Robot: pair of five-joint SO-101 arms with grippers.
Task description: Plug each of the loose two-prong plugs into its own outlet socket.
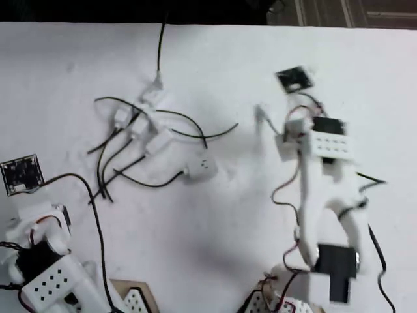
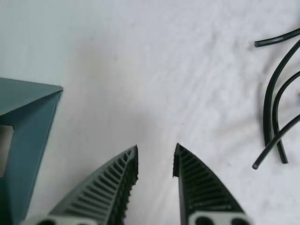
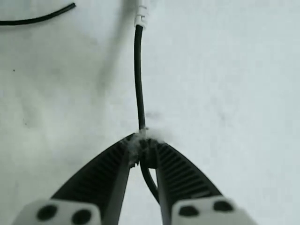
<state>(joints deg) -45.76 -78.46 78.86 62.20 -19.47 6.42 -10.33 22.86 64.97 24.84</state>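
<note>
The right pincer (image 3: 146,149) is closed on a black cord (image 3: 138,84) that leads to a white plug (image 3: 141,11), probably to drag it toward the outlet strip (image 1: 154,96), which is well apart. The left pincer (image 2: 156,159) is narrowly open over the tabletop (image 2: 164,70) and holds nothing.

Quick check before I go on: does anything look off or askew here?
Yes. The right gripper is shut on the black cord, short of its white plug end, so the plug may be hard to aim. The heap of cords and plugs lies tangled mid-table.
</note>
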